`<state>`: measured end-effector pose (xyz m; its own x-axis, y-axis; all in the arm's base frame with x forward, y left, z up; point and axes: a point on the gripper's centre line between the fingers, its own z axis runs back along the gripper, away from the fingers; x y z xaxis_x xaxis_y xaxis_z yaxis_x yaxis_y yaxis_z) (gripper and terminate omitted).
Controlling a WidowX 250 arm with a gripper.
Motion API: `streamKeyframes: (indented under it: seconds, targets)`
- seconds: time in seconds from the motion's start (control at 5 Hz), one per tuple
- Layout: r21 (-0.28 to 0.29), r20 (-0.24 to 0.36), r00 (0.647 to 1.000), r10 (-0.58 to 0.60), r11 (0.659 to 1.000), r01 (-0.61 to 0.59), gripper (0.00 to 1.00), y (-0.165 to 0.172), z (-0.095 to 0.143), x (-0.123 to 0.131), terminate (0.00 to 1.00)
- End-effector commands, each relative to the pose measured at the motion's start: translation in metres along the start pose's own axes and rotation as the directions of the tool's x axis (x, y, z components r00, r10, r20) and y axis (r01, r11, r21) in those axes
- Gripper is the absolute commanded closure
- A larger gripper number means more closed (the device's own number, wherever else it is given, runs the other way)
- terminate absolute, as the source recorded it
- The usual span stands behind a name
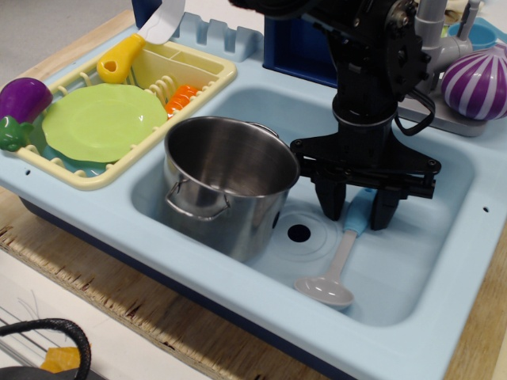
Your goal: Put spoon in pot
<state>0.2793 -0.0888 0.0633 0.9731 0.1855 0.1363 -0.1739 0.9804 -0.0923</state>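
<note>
The spoon point(326, 291) lies on the floor of the light blue sink point(420, 261), right of the drain, with its round bowl toward the front and its blue handle toward the back. My black gripper point(359, 207) is down in the sink over that handle. One finger is on each side of the handle and the jaws are closed in against it. The spoon still rests on the sink floor. The shiny steel pot point(226, 170) stands in the left part of the sink, just left of my gripper. It looks slightly tilted and is empty.
A yellow dish rack point(214, 83) on the left holds a green plate point(103, 119), an orange piece and a yellow-handled white utensil point(131, 47). A purple eggplant point(22, 99) lies at the far left. A striped purple ball point(478, 83) and the faucet base sit at the back right.
</note>
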Motion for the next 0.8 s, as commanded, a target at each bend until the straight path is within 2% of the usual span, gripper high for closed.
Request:
streamKeyframes:
  seconds: [0.0,0.2,0.4,0.6]
  targets:
    - [0.010,-0.005,1.000,-0.013,1.000,0.013,1.00,-0.009,0.011,0.000,0.00]
    - [0.056,0.014,1.000,-0.018,0.998,0.017,1.00,-0.017,0.035,0.005,0.00]
    - [0.124,0.089,0.996,-0.029,0.992,0.017,1.00,-0.025,0.073,0.011,0.00]
    - [0.165,0.167,0.985,-0.040,0.986,0.012,1.00,-0.018,0.095,0.014,0.00]
